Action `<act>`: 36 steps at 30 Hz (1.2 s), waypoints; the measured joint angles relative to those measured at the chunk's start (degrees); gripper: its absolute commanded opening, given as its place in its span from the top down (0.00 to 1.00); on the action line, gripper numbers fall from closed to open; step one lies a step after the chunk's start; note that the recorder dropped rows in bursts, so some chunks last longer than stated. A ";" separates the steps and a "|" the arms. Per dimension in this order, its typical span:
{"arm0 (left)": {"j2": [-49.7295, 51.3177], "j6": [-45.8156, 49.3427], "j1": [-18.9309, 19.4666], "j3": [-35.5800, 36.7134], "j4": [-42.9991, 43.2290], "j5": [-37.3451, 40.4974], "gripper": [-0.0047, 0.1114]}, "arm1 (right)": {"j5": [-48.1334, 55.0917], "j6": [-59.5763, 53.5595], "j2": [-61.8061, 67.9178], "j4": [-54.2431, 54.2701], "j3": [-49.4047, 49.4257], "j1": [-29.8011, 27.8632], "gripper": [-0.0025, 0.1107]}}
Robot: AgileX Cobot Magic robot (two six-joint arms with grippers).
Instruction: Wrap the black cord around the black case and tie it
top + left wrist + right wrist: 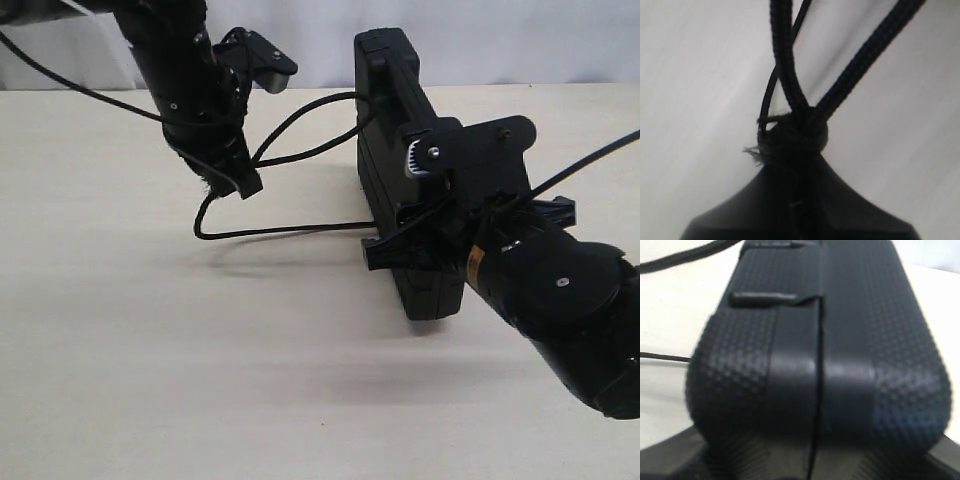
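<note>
The black case (385, 110) stands on one long edge on the table (150, 380), its narrow end toward the right gripper (425, 250). That gripper's jaws are spread wide and set against the two broad faces of the case near its closer end, holding it. In the right wrist view the pebbled case (850, 340) fills nearly the whole picture, with its lid seam running down the middle (the fingertips themselves are hidden there).

The left gripper (240, 185) hangs above the table, to the left of the case and apart from it. Its jaws are pinched tight on the knot (797, 137) of the black cord (290, 228). A frayed tuft (755, 152) sticks out beside the knot, and two braided strands (785, 65) leave it away from the jaws.

In the exterior view two strands run from the left gripper across to the upper part of the case. Another strand drops in a loop and then runs above the table to the case's lower edge, close by the right gripper.

Bare tabletop spreads wide in front of both arms and off to the left. The table's back edge meets a white backdrop (500, 40) just behind the case's far end.
</note>
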 measured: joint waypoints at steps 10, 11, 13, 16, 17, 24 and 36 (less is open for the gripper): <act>4.21 -1.25 -0.23 -6.47 -5.19 3.04 0.96 | -0.10 0.00 0.00 0.00 0.00 0.00 0.94; 4.66 -1.35 -0.47 -6.47 -5.30 3.04 0.96 | -0.10 0.00 0.00 0.00 0.00 0.00 0.94; 5.72 -1.35 -1.06 -6.47 -5.44 3.17 0.96 | -0.10 0.00 0.00 0.00 0.00 0.00 0.94; 6.54 -1.35 -1.96 -6.47 -4.58 3.17 0.96 | -0.10 0.00 0.00 0.00 0.00 0.00 0.94; 6.68 -1.35 -2.07 -6.47 -4.19 3.17 0.96 | -0.10 0.00 0.00 0.00 0.00 0.00 0.94; 6.68 -2.38 -2.45 -6.87 -1.05 3.30 0.96 | -0.22 0.00 0.00 0.00 0.00 0.00 0.94; 6.68 -1.24 -5.11 -13.40 -7.58 3.40 0.96 | -0.76 -0.66 0.00 0.00 0.00 0.00 0.94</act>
